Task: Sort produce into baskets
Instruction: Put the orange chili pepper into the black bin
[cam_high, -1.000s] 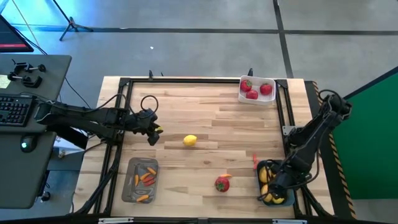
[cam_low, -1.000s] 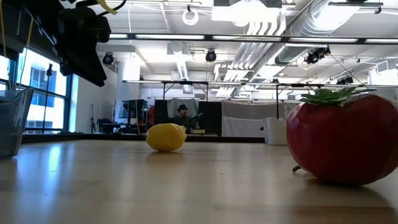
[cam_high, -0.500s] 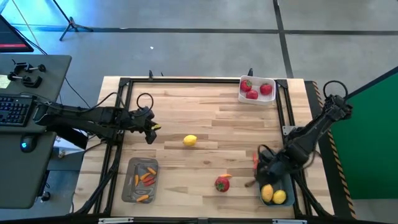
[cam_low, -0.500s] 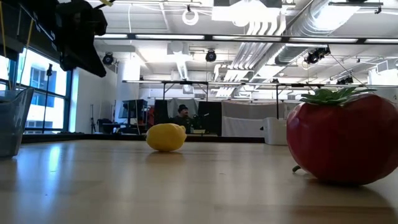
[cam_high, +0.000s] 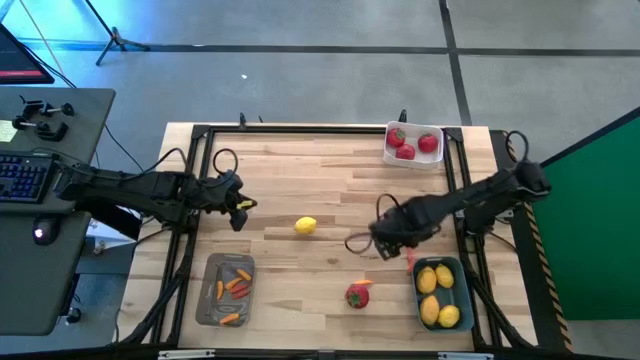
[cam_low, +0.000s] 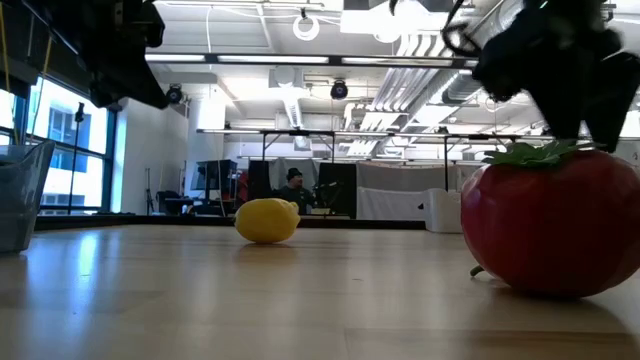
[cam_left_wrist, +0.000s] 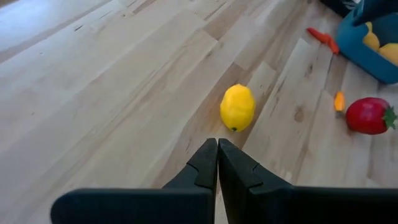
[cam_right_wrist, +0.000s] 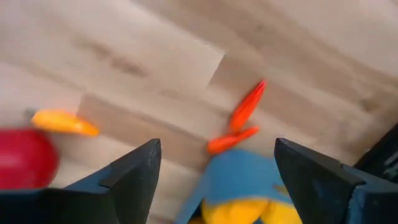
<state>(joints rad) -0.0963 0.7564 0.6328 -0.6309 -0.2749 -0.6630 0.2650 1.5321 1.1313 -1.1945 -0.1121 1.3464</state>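
Observation:
A yellow lemon (cam_high: 306, 226) lies on the wooden table's middle. A red fruit with a green top (cam_high: 357, 295) and a small orange pepper (cam_high: 362, 283) lie near the front. A red pepper (cam_high: 409, 257) lies beside the blue basket (cam_high: 458, 270), which holds four lemons. My right gripper (cam_high: 383, 242) hovers open and empty left of the blue basket; its wrist view shows the red peppers (cam_right_wrist: 247, 106) and the blue basket (cam_right_wrist: 239, 174) between the fingers. My left gripper (cam_high: 238, 208) is shut and empty at the table's left, pointing at the lemon (cam_left_wrist: 237, 107).
A white basket (cam_high: 436, 158) with three red fruits stands at the far right. A grey tray (cam_high: 212, 300) with several peppers lies at the near left. A black frame runs along the table's edges. Bare wood lies between the lemon and the white basket.
My right gripper has left the blue basket and gone toward the table's left and far side, over the bare wood by the red pepper. The lemons stay in the basket. My left gripper has risen a little.

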